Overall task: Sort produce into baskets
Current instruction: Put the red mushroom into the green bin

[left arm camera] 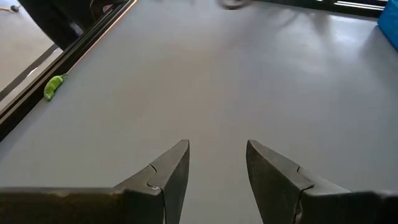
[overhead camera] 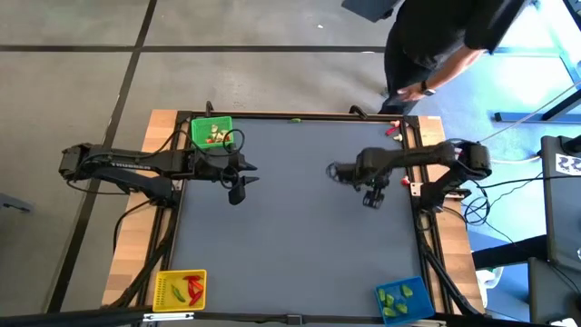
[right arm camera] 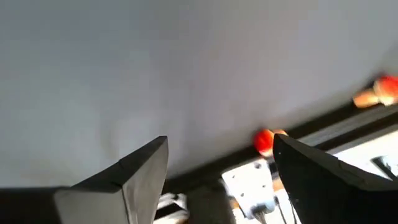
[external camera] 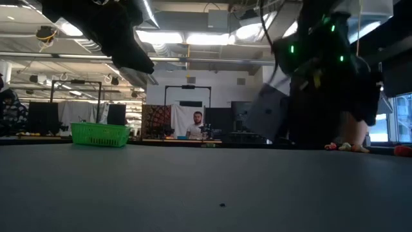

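Both arms are hovering over the bare middle of the grey table (overhead camera: 300, 236): the left gripper (left arm camera: 217, 165) is hanging released and empty just beside the green basket (overhead camera: 211, 133), and the right gripper (right arm camera: 221, 163) is gaping wide, holding nothing. The yellow basket (overhead camera: 181, 290) and blue basket (overhead camera: 404, 300) are sitting at the near corners with produce inside. A green piece (left arm camera: 53, 86) is lying by the far rail, what are probably red pieces (right arm camera: 266, 140) are resting near the right edge, and a person (overhead camera: 445, 41) is leaning in beyond the table.

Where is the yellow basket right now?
The yellow basket sits at the table's near left corner in the high view, well below the left gripper, with red and green pieces inside.
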